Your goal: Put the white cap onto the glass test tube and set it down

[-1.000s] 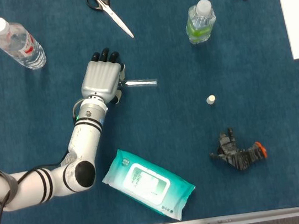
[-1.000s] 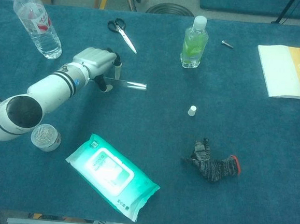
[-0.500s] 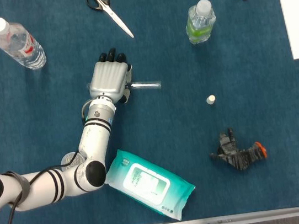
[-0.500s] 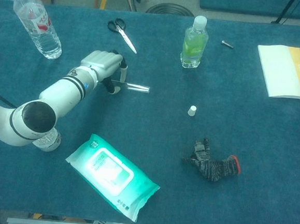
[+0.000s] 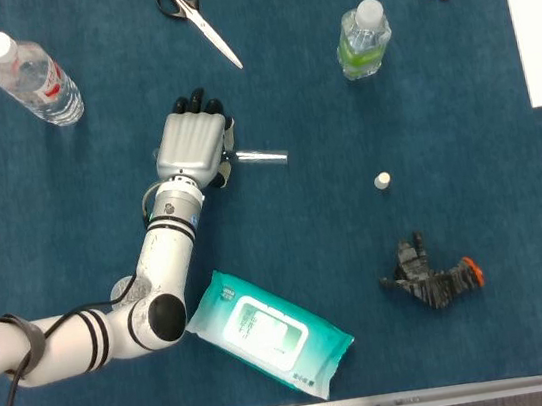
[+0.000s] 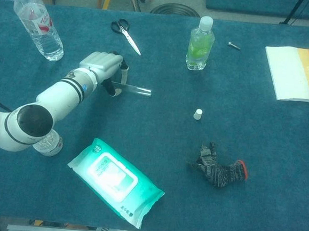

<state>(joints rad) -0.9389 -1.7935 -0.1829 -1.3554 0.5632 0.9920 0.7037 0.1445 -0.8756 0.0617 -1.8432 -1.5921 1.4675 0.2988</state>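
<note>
Gripping glass test tube — left hand

A robot lab's test bench: a blue felt-covered table strewn with practice props (black-handled scissors left of centre, a clear glass test tube).

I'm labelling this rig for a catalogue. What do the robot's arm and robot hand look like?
Only the left arm shows: glossy white rounded segments with black bands at the joints, and a black cable near the shoulder. The left robot hand has a silver-grey ribbed back and black fingertips. The right one is out of view.
</note>
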